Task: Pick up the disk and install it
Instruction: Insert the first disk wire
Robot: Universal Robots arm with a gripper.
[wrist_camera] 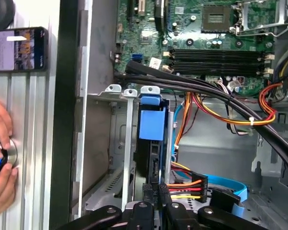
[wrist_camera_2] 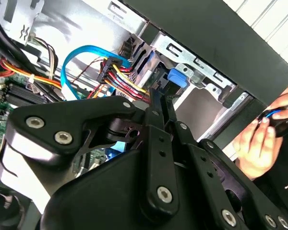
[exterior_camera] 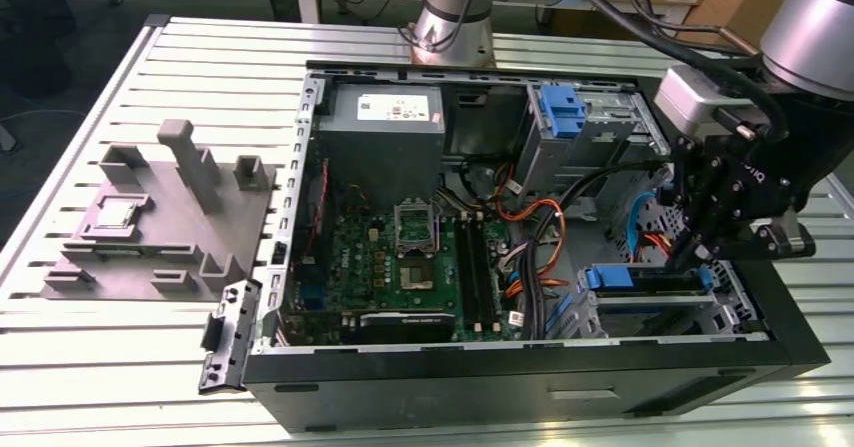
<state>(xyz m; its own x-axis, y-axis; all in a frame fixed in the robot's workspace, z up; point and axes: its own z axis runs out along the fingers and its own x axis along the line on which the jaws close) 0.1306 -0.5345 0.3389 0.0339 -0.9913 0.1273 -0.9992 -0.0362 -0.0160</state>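
Bright overhead light w/ glare on table slats (exterior_camera: 120, 347); case interior (exterior_camera: 387, 167) dim, prob. slightly soft.

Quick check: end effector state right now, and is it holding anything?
End effector: shut on the disk, which stands on edge in the drive bay of the computer case.

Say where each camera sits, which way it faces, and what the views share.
Exterior view: high outside, looking down at the open black computer case and dark gripper.
First wrist view: on the arm, facing the black, blue-railed disk edge-on in its bay.
Second wrist view: behind the gripper.
Both wrist views share a person's hand.
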